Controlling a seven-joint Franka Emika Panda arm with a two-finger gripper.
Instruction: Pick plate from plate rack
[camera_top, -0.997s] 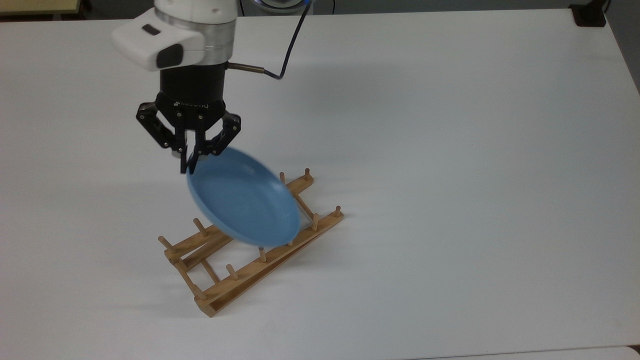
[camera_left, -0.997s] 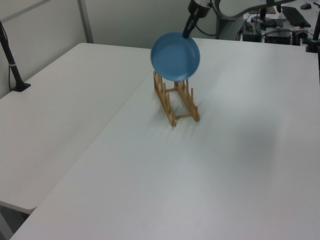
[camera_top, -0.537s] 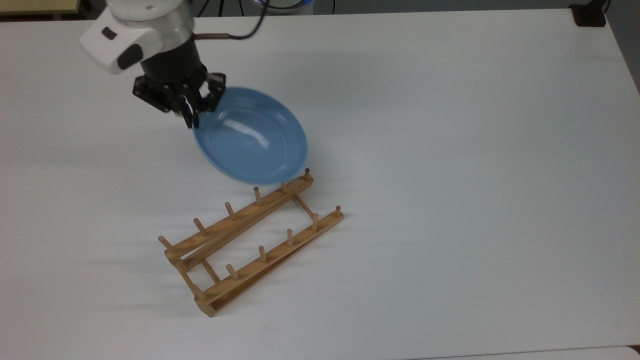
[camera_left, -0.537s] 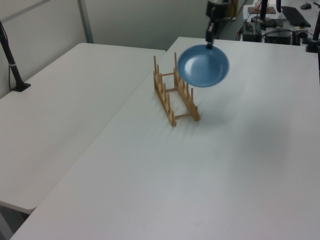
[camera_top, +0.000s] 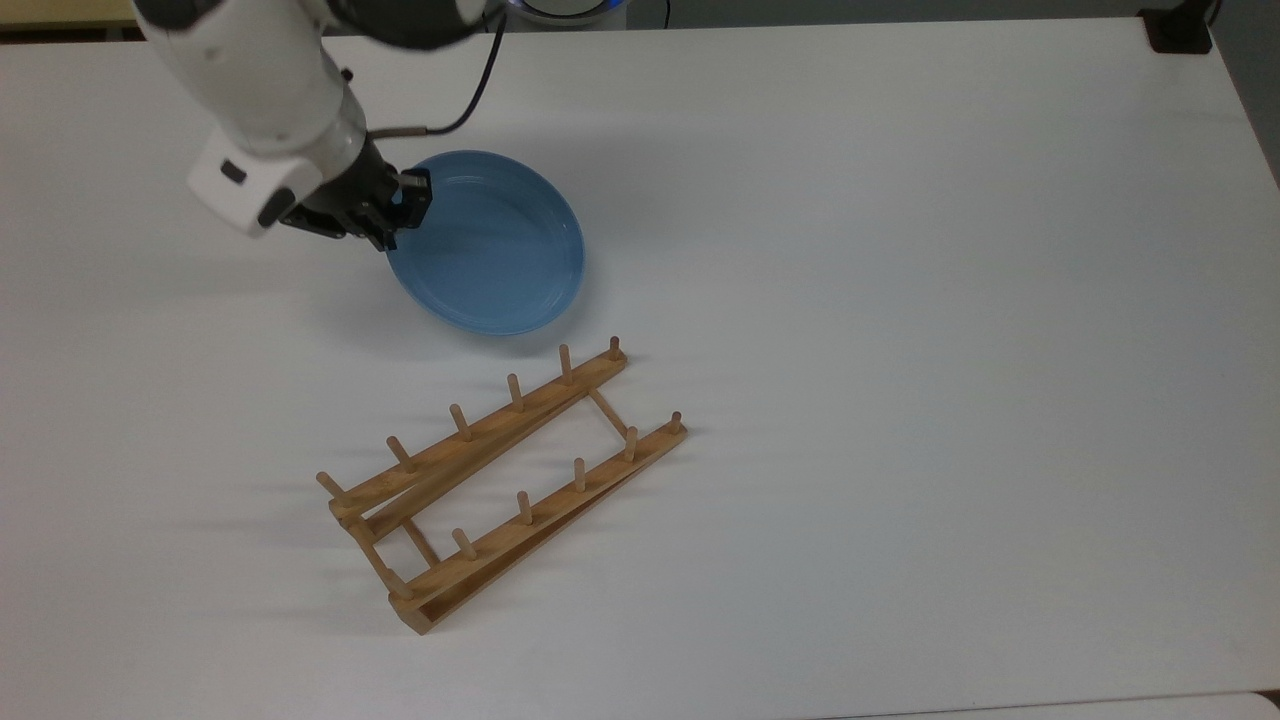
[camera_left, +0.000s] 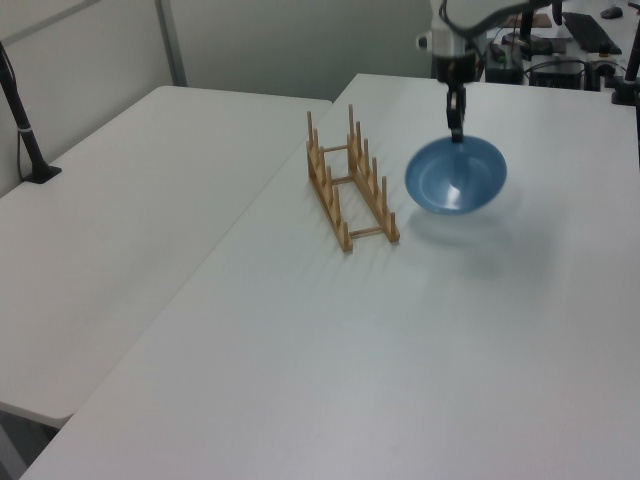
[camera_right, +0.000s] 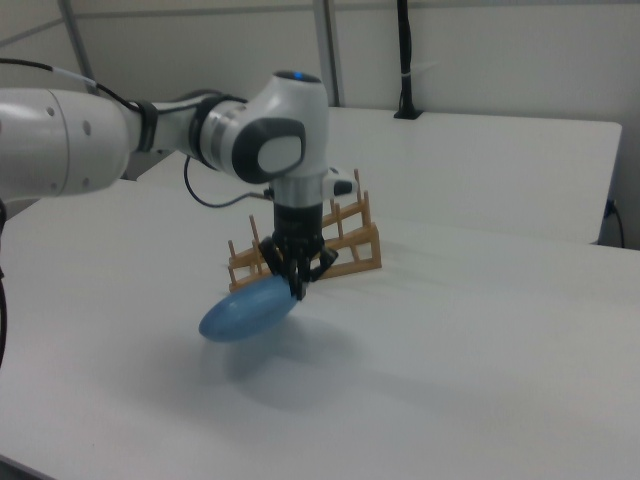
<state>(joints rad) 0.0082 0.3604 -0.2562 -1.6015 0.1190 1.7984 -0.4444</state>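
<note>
The light-blue plate (camera_top: 487, 243) is out of the plate rack (camera_top: 500, 480) and hangs in the air above the white table (camera_top: 900, 300), held by its rim. In the right view the plate (camera_right: 245, 310) tilts, its free edge lower than the gripped edge, with a soft shadow on the table under it. In the left view the plate (camera_left: 456, 176) shows its hollow face and hangs below the gripper (camera_left: 455, 128), to the left view's right of the rack (camera_left: 350, 185) and apart from it.

The gripper (camera_top: 392, 218) has its 2 fingers closed narrowly on the plate's rim, at the edge on the top view's left. In the right view the gripper (camera_right: 297, 284) points down, its black fingers pinching the upper edge of the plate, with the rack (camera_right: 305, 250) behind it.

The rack is bare wood: 2 long rails joined by thin crossbars, each rail with a row of short upright pegs. In the top view it lies diagonally, below the plate and near it, not touching.

The arm (camera_top: 260, 90) is white with a black wrist section, and a dark cable (camera_top: 470, 95) loops from it. In the right view the arm (camera_right: 150, 130) comes in from the right view's left. A second white table (camera_left: 120, 220) stands at the left view's left, with a black post (camera_left: 20, 115) on it.
</note>
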